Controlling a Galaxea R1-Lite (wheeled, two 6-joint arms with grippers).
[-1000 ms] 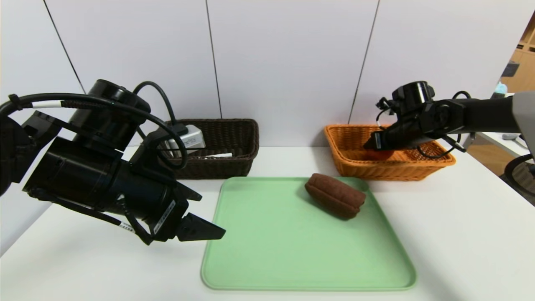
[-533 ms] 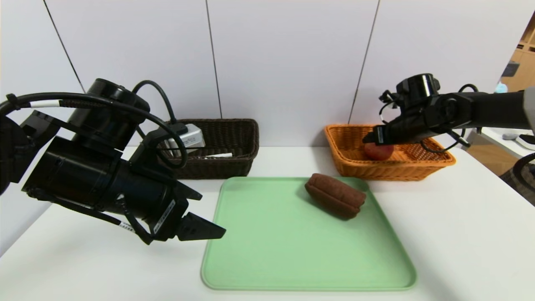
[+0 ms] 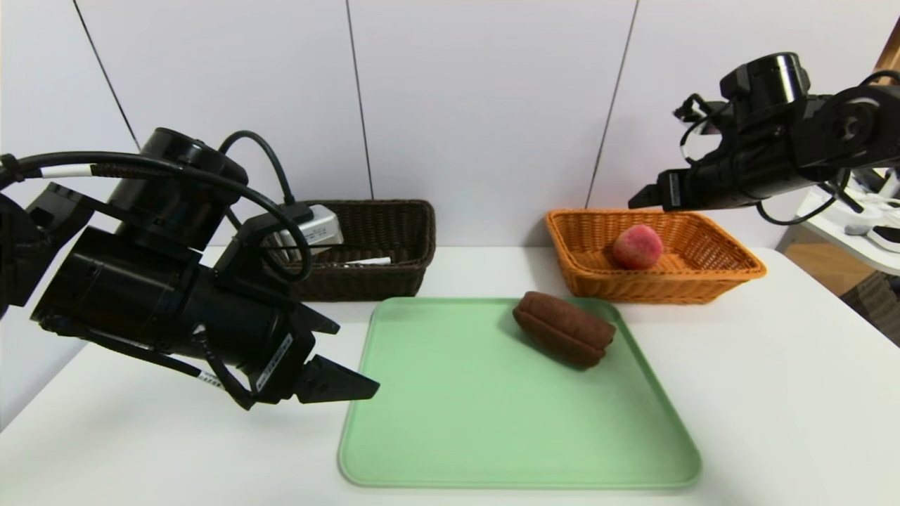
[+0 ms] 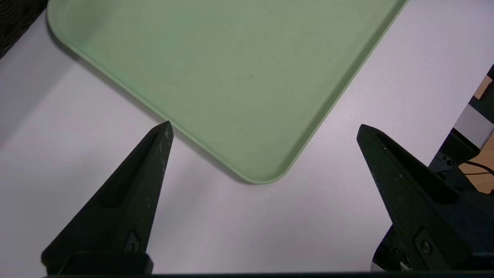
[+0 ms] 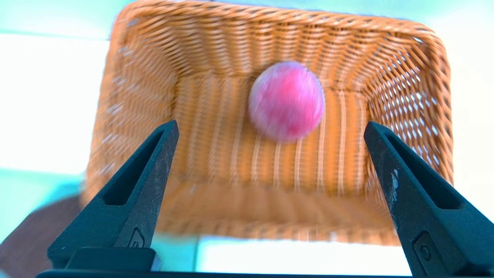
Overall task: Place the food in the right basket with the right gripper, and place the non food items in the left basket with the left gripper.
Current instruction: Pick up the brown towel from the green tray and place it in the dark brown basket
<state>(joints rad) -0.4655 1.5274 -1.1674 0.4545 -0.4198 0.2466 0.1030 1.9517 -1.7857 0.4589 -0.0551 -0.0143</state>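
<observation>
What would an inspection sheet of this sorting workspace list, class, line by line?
Surface: white table, green tray in the middle.
Job's things: brown bread on tray; peach in orange basket; thin white item in dark basket.
Clutter: nothing seen.
End effectors: left end effector open, above the table at the tray's corner; right end effector open, above the orange basket.
Cables: black cable looped on left arm.
Surroundings: white wall panels.

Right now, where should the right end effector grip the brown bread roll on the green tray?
Across the middle of the brown oblong bread roll, from above. It lies flat and diagonal on the green plastic tray; closing across its narrow width suits the open right end effector.
</observation>
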